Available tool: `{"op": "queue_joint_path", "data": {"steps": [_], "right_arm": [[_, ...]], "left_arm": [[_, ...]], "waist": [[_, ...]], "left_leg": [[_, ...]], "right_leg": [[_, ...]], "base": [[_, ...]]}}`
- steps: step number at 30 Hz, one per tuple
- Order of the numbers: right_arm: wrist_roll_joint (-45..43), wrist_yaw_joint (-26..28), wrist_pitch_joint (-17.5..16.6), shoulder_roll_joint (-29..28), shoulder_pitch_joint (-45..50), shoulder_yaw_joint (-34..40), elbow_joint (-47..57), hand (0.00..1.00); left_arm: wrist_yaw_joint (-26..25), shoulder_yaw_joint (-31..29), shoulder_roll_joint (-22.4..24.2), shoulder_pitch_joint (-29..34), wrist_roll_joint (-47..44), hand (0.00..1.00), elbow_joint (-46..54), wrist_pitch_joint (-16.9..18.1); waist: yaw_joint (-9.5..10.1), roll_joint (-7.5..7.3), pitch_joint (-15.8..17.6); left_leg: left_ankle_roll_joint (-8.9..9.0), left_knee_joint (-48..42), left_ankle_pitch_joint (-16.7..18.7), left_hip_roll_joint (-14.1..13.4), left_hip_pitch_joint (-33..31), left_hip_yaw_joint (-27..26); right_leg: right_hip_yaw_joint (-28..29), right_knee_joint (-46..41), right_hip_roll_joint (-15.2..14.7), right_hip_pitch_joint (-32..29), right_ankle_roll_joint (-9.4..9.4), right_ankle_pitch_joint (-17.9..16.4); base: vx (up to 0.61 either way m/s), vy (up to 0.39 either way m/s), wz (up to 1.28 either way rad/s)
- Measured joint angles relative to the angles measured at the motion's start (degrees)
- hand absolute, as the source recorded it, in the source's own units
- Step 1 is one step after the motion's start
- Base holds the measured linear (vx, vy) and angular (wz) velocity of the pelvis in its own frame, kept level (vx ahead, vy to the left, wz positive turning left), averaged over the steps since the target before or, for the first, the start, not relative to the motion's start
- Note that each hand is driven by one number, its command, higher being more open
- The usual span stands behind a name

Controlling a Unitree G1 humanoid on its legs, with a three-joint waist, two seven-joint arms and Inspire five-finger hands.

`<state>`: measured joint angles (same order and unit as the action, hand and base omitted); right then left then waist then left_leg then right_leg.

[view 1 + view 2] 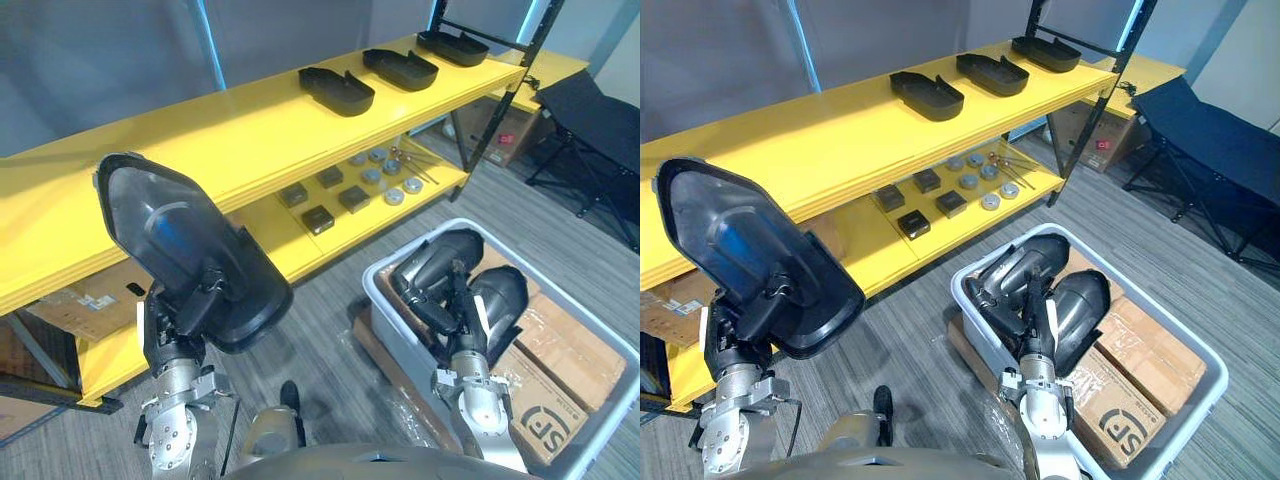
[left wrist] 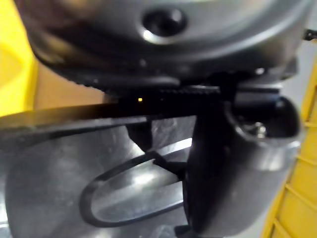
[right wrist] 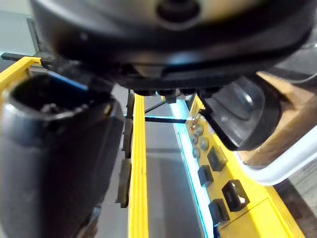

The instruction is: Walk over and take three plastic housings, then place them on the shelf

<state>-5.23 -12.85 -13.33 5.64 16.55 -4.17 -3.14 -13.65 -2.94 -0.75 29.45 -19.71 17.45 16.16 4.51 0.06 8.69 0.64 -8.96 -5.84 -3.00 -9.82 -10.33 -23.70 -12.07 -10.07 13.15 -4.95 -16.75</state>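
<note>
My left robot hand (image 1: 178,322) is clamped on a black plastic housing (image 1: 165,225), held up before the yellow shelf (image 1: 200,140). My right robot hand (image 1: 462,318) is at the housings (image 1: 505,295) in the grey bin (image 1: 376,290), and I can't tell its grip. Placing step; next I lift the housing over the top board

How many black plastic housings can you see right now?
6 housings: three in a row on the yellow shelf, one housing held up in the left hand, two in the grey bin; more may be hidden under them.
</note>
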Motion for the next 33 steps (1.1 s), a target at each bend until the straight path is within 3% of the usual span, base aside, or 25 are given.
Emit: {"op": "queue_joint_path", "data": {"steps": [2, 3, 4, 5, 6, 7, 8, 9, 10, 11, 14, 16, 18, 19, 20, 21, 22, 23, 24, 26, 27, 28, 33], "right_arm": [[-1.5, 0.2, -0.2, -1.2, -2.6, -0.2, 0.0, 1.0], [-2.5, 0.2, -0.2, -1.4, -4.2, -0.1, -0.1, 1.0], [-2.5, 0.5, -0.2, -1.1, -5.3, 0.2, -0.2, 1.0], [-2.5, 0.8, -0.2, -0.9, -5.6, 0.3, -0.5, 1.0], [-2.5, 1.1, -0.1, -0.9, -5.7, 0.4, -0.5, 1.0], [-2.4, 1.5, -0.1, -1.0, -5.8, 0.4, -0.5, 1.0], [-2.4, 1.7, -0.1, -1.4, -5.9, 0.6, -0.5, 1.0], [-2.4, 2.9, -0.1, -1.7, -6.3, 0.3, -0.5, 1.0], [-2.4, 4.2, -0.1, -1.4, -7.1, 0.3, -0.4, 1.0], [-2.4, 4.8, -0.1, -1.4, -7.5, 0.4, -0.3, 1.0], [-2.6, 6.3, -0.1, -1.0, -7.7, 0.7, 3.6, 1.0], [-3.3, 6.7, -0.2, -0.2, -7.3, 1.3, 7.2, 1.0], [-4.7, 7.6, -0.2, 0.9, -7.3, 1.4, 9.8, 1.0], [-4.8, 7.7, -0.2, 1.2, -7.3, 1.8, 11.3, 1.0], [-5.1, 8.0, -0.2, 1.8, -7.9, 2.3, 11.9, 1.0], [-5.7, 8.0, -0.1, 3.0, -8.5, 3.2, 12.4, 1.0], [-6.4, 8.0, -0.1, 3.4, -8.5, 3.9, 12.5, 1.0], [-6.9, 7.8, 0.1, 3.5, -8.4, 5.2, 12.5, 1.0], [-6.9, 7.4, 0.1, 3.3, -7.9, 7.2, 12.5, 1.0], [-6.9, 6.7, 0.1, 2.7, -7.3, 10.5, 13.1, 1.0], [-6.9, 5.8, 0.1, 2.3, -6.8, 12.8, 13.8, 1.0], [-6.9, 5.0, 0.1, 1.9, -6.7, 14.8, 13.9, 1.0], [-8.1, 3.8, 0.1, -2.4, -6.1, 15.2, 13.9, 1.0]], "left_arm": [[-0.3, -1.9, 0.0, -0.3, 0.0, 0.0, 0.2, 0.0], [-0.8, -2.7, 0.1, -0.5, 0.1, 0.0, 0.6, -0.2], [-1.1, -3.1, 0.4, -1.1, 0.2, 0.0, 0.9, -0.2], [-1.3, -3.1, 0.6, -2.0, 1.0, 0.0, 0.8, -0.5], [-1.2, -3.0, 0.5, -3.0, 2.7, 0.0, 1.0, -0.7], [-1.3, -3.2, -0.3, -4.1, 4.9, 0.0, 1.6, -0.8], [-1.3, -3.5, -0.6, -4.6, 5.3, 0.0, 2.1, -0.8], [-1.7, -3.7, -0.9, -6.3, 6.3, 0.0, 2.3, -0.8], [-2.4, -3.7, -0.6, -7.7, 6.4, 0.0, 2.1, -0.8], [-2.5, -3.8, -0.6, -8.3, 6.4, 0.0, 2.1, -0.8], [-2.4, -3.1, -0.8, -10.3, 6.3, 0.0, 1.9, -0.8], [-2.2, -1.8, -0.9, -10.7, 6.3, 0.0, 1.0, -0.8], [-2.3, -0.7, -1.0, -9.7, 6.4, 0.0, 1.0, -0.8], [-2.4, -0.1, -1.6, -9.6, 6.4, 0.0, 1.1, -0.8], [-2.4, 0.4, -1.2, -9.8, 6.3, 0.0, 0.7, -1.0], [-2.3, 1.4, -0.2, -9.4, 6.4, 0.0, 1.0, -1.4], [-2.2, 2.1, 0.1, -9.5, 6.4, 0.0, 1.1, -1.4], [-1.9, 3.4, 0.1, -9.9, 6.4, 0.0, 1.2, -1.4], [-1.4, 5.1, 0.2, -10.9, 6.3, 0.0, 1.1, -1.4], [-0.6, 7.5, 0.3, -13.0, 6.3, 0.0, 0.9, -1.4], [0.2, 9.4, 0.5, -15.2, 6.3, 0.0, 0.4, -1.4], [1.3, 10.7, 0.4, -17.2, 6.3, 0.0, -0.1, -1.4], [1.4, 9.2, -0.2, -17.8, 6.6, 0.0, -0.1, -1.4]], "waist": [[0.36, -1.16, 0.5], [0.78, -1.79, 0.9], [1.03, -1.32, 1.1], [0.41, -1.24, 1.1], [-0.39, -0.65, 0.9], [-1.09, -0.69, 0.9], [-1.76, -1.08, 1.0], [-2.44, -1.44, 1.1], [-2.58, -1.52, 1.0], [-2.73, -1.39, 1.1], [-3.32, -0.87, 1.2], [-3.43, -0.54, 1.2], [-3.27, -2.28, 0.2], [-3.16, -4.76, -0.8], [-3.13, -4.62, -0.9], [-3.32, -2.58, -1.3], [-3.29, -2.08, -1.4], [-3.43, -1.71, -1.5], [-4.85, -1.66, -1.5], [-6.42, -1.67, -1.5], [-7.43, -1.36, -1.5], [-7.69, -1.21, -1.2], [-7.69, -1.53, -0.7]], "left_leg": [[-1.15, -4.4, 2.6, 1.4, -1.6, 0.8], [-1.62, -7.7, 5.6, 2.8, -2.1, 1.5], [-1.17, -9.8, 7.6, 3.9, -2.2, 2.6], [-1.59, -10.6, 8.3, 4.7, -2.7, 4.7], [-1.81, -10.1, 8.6, 5.1, -2.5, 7.1], [-2.13, -7.8, 8.5, 6.0, -1.2, 10.2], [-2.4, -6.5, 8.3, 6.0, -0.4, 11.9], [-3.68, -5.0, 7.5, 6.6, 0.4, 14.5], [-3.67, -4.3, 7.6, 6.6, 1.4, 16.9], [-3.62, -3.8, 7.7, 6.6, 1.9, 18.0], [-3.75, -2.2, 8.5, 6.6, 4.2, 22.9], [-3.26, -2.8, 8.9, 6.6, 5.2, 24.9], [-2.22, -3.9, 10.4, 8.0, 6.7, 26.1], [-1.69, -4.6, 11.9, 9.9, 7.2, 26.3], [-1.14, -6.1, 13.6, 9.8, 7.3, 26.4], [-0.78, -8.1, 15.9, 7.0, 6.2, 23.3], [-0.77, -8.6, 16.6, 5.6, 6.2, 21.2], [-1.01, -8.7, 17.5, 1.9, 6.1, 15.2], [-0.87, -8.8, 17.8, -2.1, 6.1, 7.7], [-0.59, -8.7, 17.6, -6.4, 6.0, -2.6], [1.84, -6.7, 15.0, -8.2, 6.4, -7.9], [4.48, -3.2, 11.4, -6.9, 7.4, -8.5], [3.16, 0.1, 10.5, -3.5, 10.5, -9.9]], "right_leg": [[-1.0, -2.2, -2.0, 0.0, -0.55, -1.8], [-1.9, -3.5, -3.5, 1.1, -1.66, -2.3], [-1.2, -9.1, -4.4, 0.6, -0.68, -2.4], [-0.4, -16.3, -5.2, -2.4, 2.14, -0.8], [1.9, -22.9, -5.2, -5.5, 6.64, 2.6], [6.1, -30.1, -4.6, -9.2, 6.97, 9.1], [8.0, -32.5, -4.2, -10.4, 5.73, 10.7], [11.3, -33.6, -2.1, -12.4, 4.53, 5.9], [13.0, -31.4, 0.2, -14.1, 4.62, 1.6], [13.2, -29.6, 1.1, -14.9, 4.71, 0.3], [20.9, -18.3, 6.4, -20.7, 4.51, -0.5], [25.2, -12.0, 7.9, -23.3, 2.76, 1.4], [25.2, -4.1, 6.7, -23.6, 3.16, 9.1], [24.6, -1.6, 4.5, -23.1, 3.48, 17.3], [23.0, -1.2, 3.7, -21.7, 1.45, 16.4], [20.5, 1.4, 5.2, -19.3, 1.95, 16.7], [19.6, 2.4, 5.7, -18.5, 2.17, 16.8], [17.4, 4.1, 6.1, -16.5, 2.38, 16.9], [14.2, 5.8, 6.0, -14.6, 2.51, 16.8], [10.6, 7.0, 5.1, -13.3, 2.65, 16.7], [8.4, 7.1, 4.2, -13.2, 2.63, 16.7], [8.2, 7.1, 3.2, -13.4, 2.44, 16.8], [11.5, 8.4, 1.2, -12.4, 0.69, 17.9]], "base": [[0.1, 0.07, 0.21], [0.2, 0.09, 0.23], [0.25, 0.136, 0.56], [0.23, 0.118, 0.94], [0.22, 0.146, 1.29], [0.2, 0.097, 1.18], [0.28, 0.042, 1.24], [0.31, -0.014, 1.12], [0.32, -0.022, 1.02], [0.29, 0.002, 0.84], [0.26, -0.042, 0.83], [0.29, -0.121, 0.91], [0.33, -0.203, 0.72], [0.34, -0.26, 0.67], [0.37, -0.296, 0.81], [0.19, -0.178, 0.61], [0.2, -0.179, 0.69], [0.15, -0.162, 0.91], [0.13, -0.146, 1.06], [0.07, -0.043, 1.13], [0.05, 0.083, 1.1], [0.04, 0.127, 0.7], [0.0, 0.122, -0.05]]}}
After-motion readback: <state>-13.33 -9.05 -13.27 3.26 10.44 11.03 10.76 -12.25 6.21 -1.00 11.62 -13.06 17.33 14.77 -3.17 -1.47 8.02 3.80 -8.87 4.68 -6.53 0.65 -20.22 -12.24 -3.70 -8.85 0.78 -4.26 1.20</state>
